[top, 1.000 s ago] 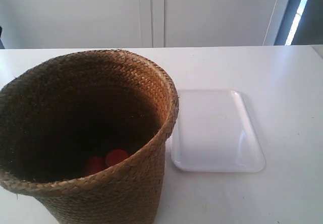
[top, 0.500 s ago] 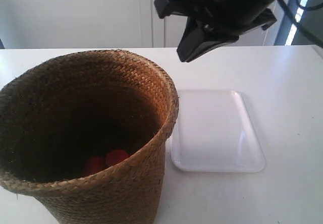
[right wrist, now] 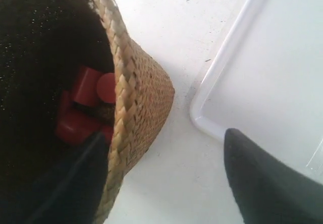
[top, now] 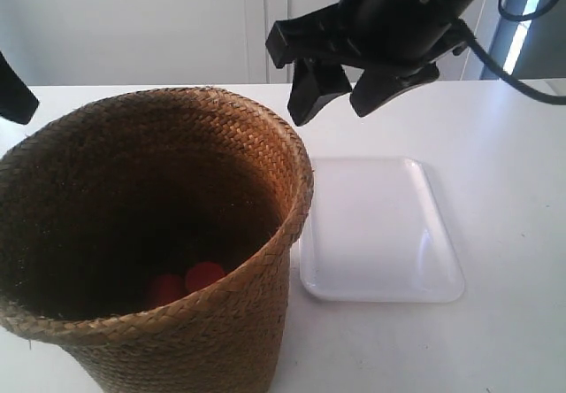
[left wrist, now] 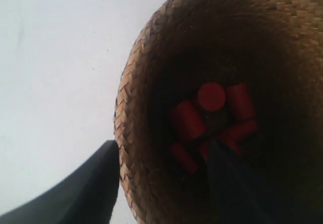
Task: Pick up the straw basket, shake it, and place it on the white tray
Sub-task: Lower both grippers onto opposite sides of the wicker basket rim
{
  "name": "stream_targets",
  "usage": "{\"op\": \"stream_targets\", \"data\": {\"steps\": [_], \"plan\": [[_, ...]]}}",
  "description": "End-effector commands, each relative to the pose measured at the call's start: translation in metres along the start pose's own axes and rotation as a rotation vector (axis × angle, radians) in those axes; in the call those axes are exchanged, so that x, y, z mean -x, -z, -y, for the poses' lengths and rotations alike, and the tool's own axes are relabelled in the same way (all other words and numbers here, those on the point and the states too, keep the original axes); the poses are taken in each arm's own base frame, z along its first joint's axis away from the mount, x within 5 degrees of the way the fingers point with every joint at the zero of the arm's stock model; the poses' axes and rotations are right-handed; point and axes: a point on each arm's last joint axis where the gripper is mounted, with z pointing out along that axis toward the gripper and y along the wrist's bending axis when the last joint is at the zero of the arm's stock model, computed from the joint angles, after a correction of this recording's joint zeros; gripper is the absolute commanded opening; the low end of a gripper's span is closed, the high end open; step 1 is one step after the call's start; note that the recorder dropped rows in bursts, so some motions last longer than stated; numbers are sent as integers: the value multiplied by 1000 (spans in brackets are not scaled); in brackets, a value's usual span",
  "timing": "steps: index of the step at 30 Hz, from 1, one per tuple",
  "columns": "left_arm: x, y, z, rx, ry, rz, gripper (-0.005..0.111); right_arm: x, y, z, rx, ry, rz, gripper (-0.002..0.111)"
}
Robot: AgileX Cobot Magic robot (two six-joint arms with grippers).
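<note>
Risk of an uneven pinch on the braided rim of the straw basket [top: 159, 251]: tilting on the lift, spilling the red cylinders [left wrist: 211, 97] while shaking, or clipping the white tray [top: 380, 234], just beside it at 3 o'clock in the exterior view. Upright on the surface [top: 495, 127], mouth skyward, long axis vertical. Left end effector [left wrist: 161, 144] and right end effector [right wrist: 164, 135] both spread wide, straddling the rim, gripping nothing.

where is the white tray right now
In the exterior view the white tray lies on the table, right of centre, close beside the straw basket; the right wrist view shows a gap between them.
</note>
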Motion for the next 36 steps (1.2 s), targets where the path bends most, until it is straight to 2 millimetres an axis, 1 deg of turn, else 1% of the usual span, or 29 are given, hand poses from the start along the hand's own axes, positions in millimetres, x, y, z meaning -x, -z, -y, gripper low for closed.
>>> {"op": "stream_targets", "data": {"steps": [1,5,8,12,17,22,29,33,36], "plan": [[0,-11,-1,-25,39,-93,61,3,-13,2,-16,-38,-30,68],[2,-23,-6,-34,50,-160,61,5,-23,2,-3,-58,-56,68],[4,-29,-8,-34,55,-175,61,6,-31,2,13,-70,-76,68],[6,-35,-9,-44,62,-190,61,8,-46,4,15,-110,-114,68],[9,-46,-12,-71,75,-218,61,9,-56,3,34,-126,-141,68],[14,-61,-13,-123,103,-241,61,9,-62,0,63,-138,-160,61],[16,-80,-19,-127,111,-306,61,10,-81,3,53,-144,-204,61],[17,-84,-22,-117,112,-308,56,10,-89,4,49,-148,-223,58],[18,-89,-24,-117,117,-323,53,10,-97,6,46,-151,-241,52]]}}
